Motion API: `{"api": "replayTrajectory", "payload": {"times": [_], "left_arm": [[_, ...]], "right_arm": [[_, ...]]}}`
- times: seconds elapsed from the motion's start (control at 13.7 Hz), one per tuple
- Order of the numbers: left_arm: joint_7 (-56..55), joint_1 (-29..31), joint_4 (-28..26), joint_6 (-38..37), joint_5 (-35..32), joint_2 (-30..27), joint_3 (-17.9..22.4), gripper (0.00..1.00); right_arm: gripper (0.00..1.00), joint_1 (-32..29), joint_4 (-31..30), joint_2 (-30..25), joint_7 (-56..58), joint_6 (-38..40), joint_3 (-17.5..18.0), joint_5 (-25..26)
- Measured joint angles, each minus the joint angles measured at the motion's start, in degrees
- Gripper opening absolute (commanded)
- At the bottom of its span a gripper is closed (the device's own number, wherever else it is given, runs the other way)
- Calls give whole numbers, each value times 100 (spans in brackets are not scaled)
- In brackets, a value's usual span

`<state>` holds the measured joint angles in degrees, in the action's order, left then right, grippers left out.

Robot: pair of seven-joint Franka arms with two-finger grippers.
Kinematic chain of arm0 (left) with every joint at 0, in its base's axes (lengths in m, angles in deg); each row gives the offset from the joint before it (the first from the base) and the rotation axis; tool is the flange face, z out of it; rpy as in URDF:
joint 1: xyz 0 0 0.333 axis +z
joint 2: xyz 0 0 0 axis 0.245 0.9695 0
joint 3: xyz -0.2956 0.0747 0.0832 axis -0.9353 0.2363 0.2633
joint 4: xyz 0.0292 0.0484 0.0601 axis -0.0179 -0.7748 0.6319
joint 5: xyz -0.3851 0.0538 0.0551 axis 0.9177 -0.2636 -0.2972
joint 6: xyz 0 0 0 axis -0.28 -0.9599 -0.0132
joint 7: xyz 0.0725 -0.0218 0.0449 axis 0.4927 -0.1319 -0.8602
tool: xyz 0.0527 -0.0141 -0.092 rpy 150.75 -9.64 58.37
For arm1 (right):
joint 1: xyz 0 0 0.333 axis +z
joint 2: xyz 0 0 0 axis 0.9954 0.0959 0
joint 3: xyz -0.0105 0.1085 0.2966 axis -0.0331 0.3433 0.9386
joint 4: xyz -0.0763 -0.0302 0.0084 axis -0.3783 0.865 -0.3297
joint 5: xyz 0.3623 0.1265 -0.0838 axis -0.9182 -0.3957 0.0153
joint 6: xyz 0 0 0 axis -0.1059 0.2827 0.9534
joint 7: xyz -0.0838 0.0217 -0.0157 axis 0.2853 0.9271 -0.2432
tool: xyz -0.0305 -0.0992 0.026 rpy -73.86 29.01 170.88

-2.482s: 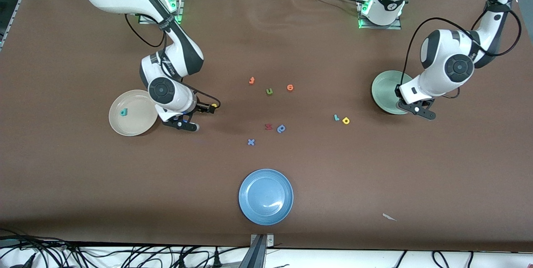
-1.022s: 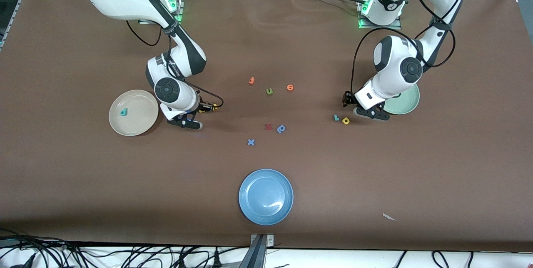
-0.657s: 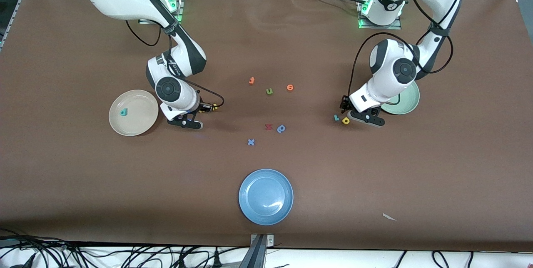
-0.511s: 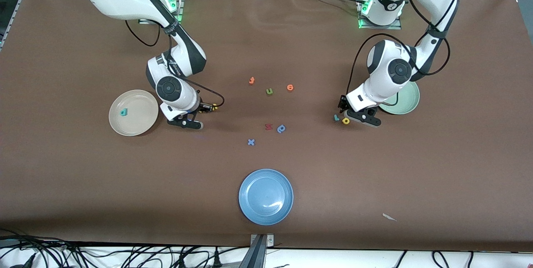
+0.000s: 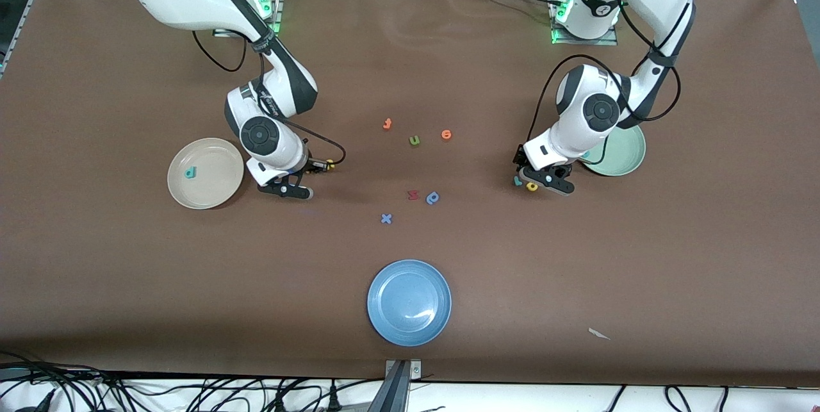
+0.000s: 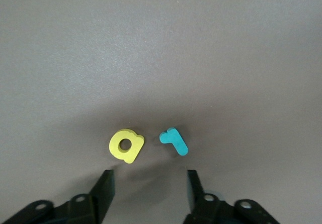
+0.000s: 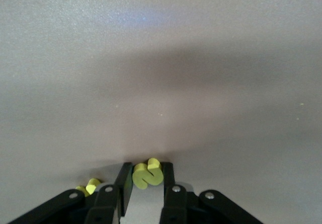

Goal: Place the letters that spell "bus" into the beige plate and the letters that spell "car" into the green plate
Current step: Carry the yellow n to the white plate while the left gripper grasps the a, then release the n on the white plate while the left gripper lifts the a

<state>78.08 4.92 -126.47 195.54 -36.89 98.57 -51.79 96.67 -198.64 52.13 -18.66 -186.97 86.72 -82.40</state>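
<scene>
My right gripper [image 7: 146, 171] is down at the table beside the beige plate [image 5: 221, 193], shut on the yellow "s" [image 7: 147, 173], with its jaws pressed on both sides of the letter. A second yellow letter [image 7: 88, 186] lies just beside one finger. A teal "d" [image 5: 189, 173] lies in the beige plate. My left gripper [image 6: 149, 179] hangs open low over the yellow "a" [image 6: 126, 145] and the teal "r" [image 6: 174, 141], which lie side by side on the table next to the green plate [image 5: 624, 157]. The left arm covers part of that plate.
Loose letters lie mid-table: an orange one [image 5: 387, 123], an olive "u" [image 5: 414, 140], another orange one [image 5: 446, 134], a dark red one [image 5: 413, 195], a blue one [image 5: 433, 197] and a blue "x" [image 5: 385, 218]. A blue plate [image 5: 409, 302] sits nearest the camera.
My left arm has swung from over the green plate to above the "a" and "r". My right gripper has closed on the yellow "s".
</scene>
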Motion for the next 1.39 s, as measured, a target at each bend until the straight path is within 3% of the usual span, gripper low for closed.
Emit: {"api": "replayTrajectory", "payload": {"times": [0.58,0.88,1.24,1.39], "left_arm": [[23,0,0,145,-241,131,96,57],[23,0,1,185,-291,142,109,57],[23,-1,6,190,-294,146,119,56],[29,-8,40,197,-377,160,121,58]], "right_arm": [[11,-12,93,-32,15,145,-153,73],[11,-53,694,-316,565,1376,-637,95],[13,-85,705,-434,2018,1679,-1555,96],[22,-89,569,-400,2411,1691,-1820,96]]}}
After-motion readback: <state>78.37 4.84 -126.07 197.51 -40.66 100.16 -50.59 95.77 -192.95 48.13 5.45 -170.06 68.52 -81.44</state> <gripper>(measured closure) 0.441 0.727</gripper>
